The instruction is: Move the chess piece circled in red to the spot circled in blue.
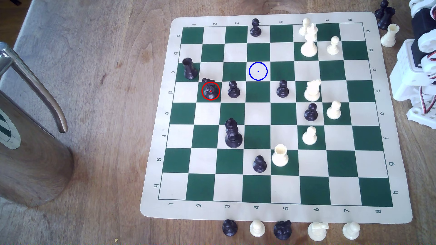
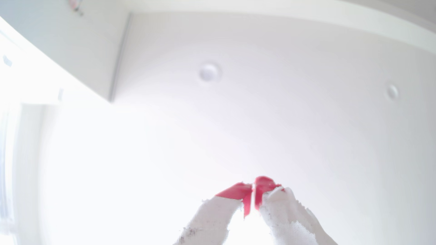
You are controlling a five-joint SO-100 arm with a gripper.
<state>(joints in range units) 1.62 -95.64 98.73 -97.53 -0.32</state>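
The chess piece, a small black knight, stands on a green square inside a red ring toward the exterior view's left part of the board. The spot is a cream square marked by a blue ring with a centre dot, up and to the right of the knight. In the wrist view my gripper points up at a white ceiling; its red-tipped, white-wrapped fingers are pressed together with nothing between them. Part of the white arm sits folded at the exterior view's right edge, off the board.
A black pawn stands one square right of the knight, a black rook up-left of it. Other black and white pieces dot the green-and-cream mat. A metal jug stands at the left. Captured pieces line the near edge.
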